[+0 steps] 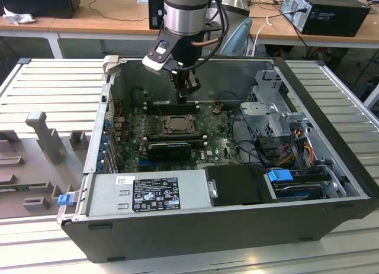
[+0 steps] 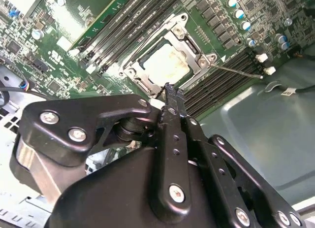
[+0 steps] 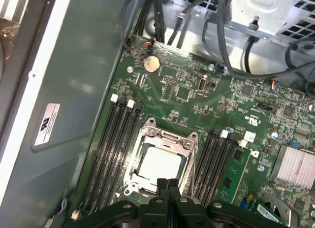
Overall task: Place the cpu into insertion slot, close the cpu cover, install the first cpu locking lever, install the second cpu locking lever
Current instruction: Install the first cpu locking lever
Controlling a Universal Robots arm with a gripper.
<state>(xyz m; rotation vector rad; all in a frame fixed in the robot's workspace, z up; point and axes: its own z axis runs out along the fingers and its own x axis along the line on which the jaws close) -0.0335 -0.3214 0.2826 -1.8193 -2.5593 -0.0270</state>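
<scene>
Both fingers (image 3: 161,185) of the end effector (image 3: 167,183) are pinched shut with nothing between them, just above the chip (image 3: 160,164) under its metal cover (image 3: 170,138).

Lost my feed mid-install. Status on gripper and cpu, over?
Gripper shut, empty, hovering at cpu edge. Cpu seated, cpu cover down over it. Thin lever juts sideways, looks unlatched.

Honestly, you won't get any readable text here. The black label (image 1: 155,194) on the power supply (image 1: 192,191) carries print too tiny to make out. Same goes for the white sticker (image 3: 47,123) on the case wall (image 3: 83,80) and the white silkscreen (image 3: 253,121) on the motherboard (image 3: 187,95).
</scene>
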